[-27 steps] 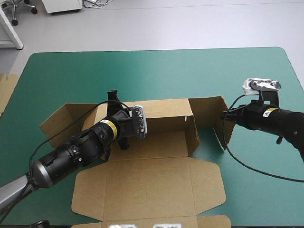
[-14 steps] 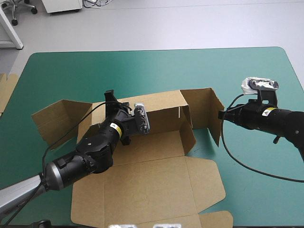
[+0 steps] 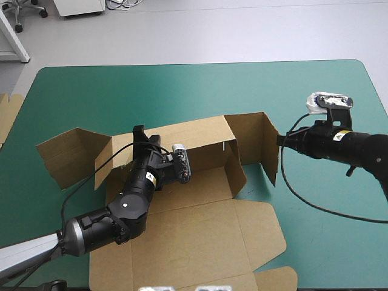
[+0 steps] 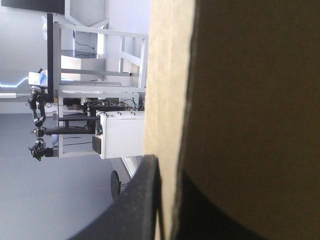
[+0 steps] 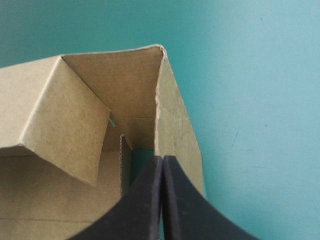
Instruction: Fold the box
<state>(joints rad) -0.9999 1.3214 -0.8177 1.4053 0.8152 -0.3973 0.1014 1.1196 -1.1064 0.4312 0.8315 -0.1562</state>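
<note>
**Box half raised, board pinched at one place**

The brown box [image 3: 200,236] sits in the middle of the bench [image 3: 182,91], on its teal-green cover; its lid lies flat on the near side, its back wall stands up, the left end flap angles outward and the right end flap stands upright. My left fingers [image 4: 142,200] pinch the top edge of the back wall, the sheet between them; my right fingers [image 5: 145,200] are shut on nothing, against the right flap's outer side; more board [image 3: 7,115] shows at the bench's left edge.
</note>
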